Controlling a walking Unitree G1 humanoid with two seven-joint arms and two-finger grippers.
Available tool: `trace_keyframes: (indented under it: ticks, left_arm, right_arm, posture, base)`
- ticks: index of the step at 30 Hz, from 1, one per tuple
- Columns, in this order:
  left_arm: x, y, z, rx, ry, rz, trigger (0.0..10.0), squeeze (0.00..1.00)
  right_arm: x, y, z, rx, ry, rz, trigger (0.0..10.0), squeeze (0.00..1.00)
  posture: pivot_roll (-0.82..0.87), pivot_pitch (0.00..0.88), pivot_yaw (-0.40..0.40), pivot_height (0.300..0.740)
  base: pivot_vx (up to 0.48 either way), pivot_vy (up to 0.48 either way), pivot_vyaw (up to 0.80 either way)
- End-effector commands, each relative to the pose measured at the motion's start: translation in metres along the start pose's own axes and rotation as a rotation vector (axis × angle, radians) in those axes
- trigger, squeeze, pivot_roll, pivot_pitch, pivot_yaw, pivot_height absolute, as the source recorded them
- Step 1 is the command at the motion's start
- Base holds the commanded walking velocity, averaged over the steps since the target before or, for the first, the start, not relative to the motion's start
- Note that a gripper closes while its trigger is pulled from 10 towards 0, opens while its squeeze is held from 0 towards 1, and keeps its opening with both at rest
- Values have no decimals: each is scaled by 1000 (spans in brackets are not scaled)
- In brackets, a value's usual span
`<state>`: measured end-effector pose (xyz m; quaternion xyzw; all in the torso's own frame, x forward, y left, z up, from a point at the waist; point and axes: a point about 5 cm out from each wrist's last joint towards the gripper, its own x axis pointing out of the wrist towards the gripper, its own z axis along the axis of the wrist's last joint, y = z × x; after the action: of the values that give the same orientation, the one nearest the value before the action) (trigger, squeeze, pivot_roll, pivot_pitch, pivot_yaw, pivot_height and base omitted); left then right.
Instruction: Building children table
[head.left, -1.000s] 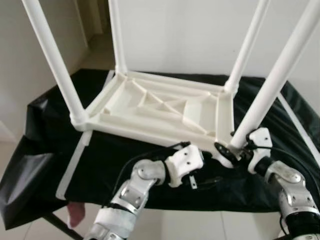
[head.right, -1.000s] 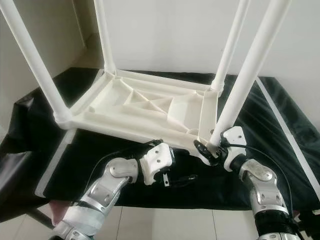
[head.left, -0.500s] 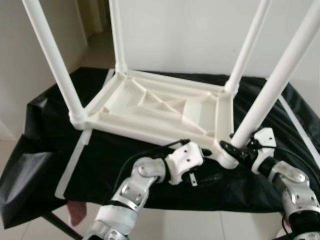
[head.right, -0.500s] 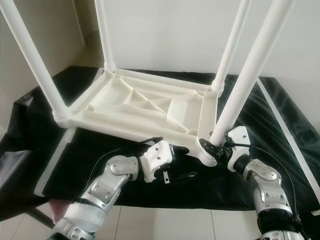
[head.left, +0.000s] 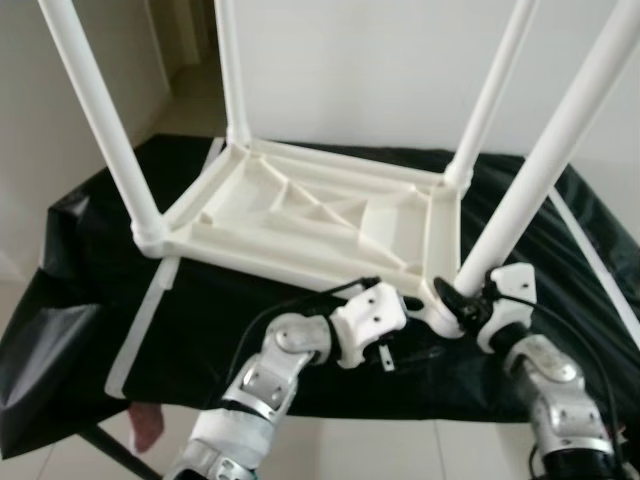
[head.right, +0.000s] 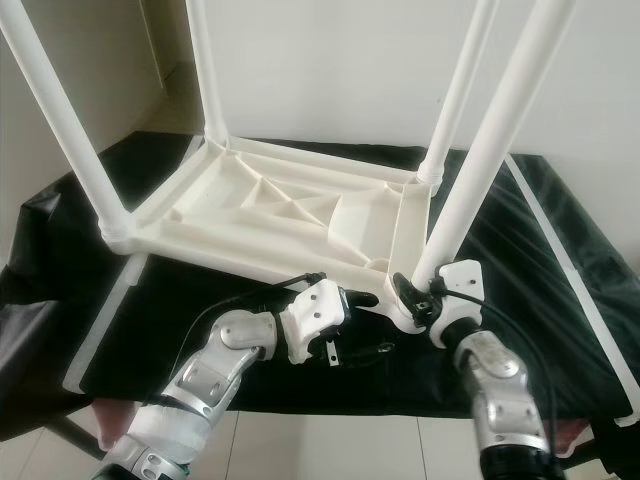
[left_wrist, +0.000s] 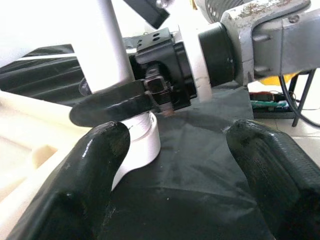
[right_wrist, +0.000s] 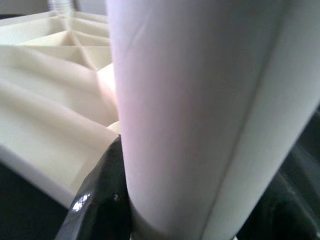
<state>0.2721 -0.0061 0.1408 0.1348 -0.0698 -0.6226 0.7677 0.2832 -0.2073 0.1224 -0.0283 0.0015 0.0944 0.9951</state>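
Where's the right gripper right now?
In the left eye view, the right gripper clamps the base of the near-right table leg, at the upturned tabletop's corner, right of the left gripper.

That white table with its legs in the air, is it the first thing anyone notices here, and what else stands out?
Yes: the white table lies upside down on a black cloth, its four legs pointing up. At the near right corner, the right tool is clamped around the base of one leg. The left tool waits open beside that corner, fingers spread.
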Motion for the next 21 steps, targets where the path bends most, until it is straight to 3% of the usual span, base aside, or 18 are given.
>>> trace_keyframes:
  ticks: [1, 3, 9, 13, 14, 21]
  left_arm:
    - [0, 3, -3, -12, 13, 105, 10000, 0]
    - [0, 2, -4, -12, 14, 103, 10000, 0]
    - [-1, 3, -4, -15, 17, 97, 10000, 0]
    - [0, 3, -4, -20, 14, 96, 10000, 0]
    - [1, 2, -4, -22, 13, 95, 10000, 0]
    - [2, -2, -4, -28, 10, 84, 10000, 0]
  right_arm:
    - [-5, 1, -10, 26, 68, -99, 10000, 0]
    - [-6, 2, -10, 35, 70, -127, 10000, 0]
    - [-19, 9, -13, 95, 106, -523, 10000, 0]
    - [-20, 13, -14, 119, 120, -660, 10000, 0]
    - [-21, 18, -15, 170, 129, -759, 10000, 0]
    - [-18, 24, -6, 198, 94, -712, 10000, 0]
  posture:
    - [-38, 0, -32, 740]
    - [-43, 0, -27, 740]
    - [-52, 0, -25, 740]
    - [-54, 0, -24, 740]
    - [-52, 0, -24, 740]
    - [-53, 0, -23, 740]
  base:
    - [0, 0, 0]
    - [0, 0, 0]
    - [0, 0, 0]
    - [0, 0, 0]
    - [0, 0, 0]
    - [0, 0, 0]
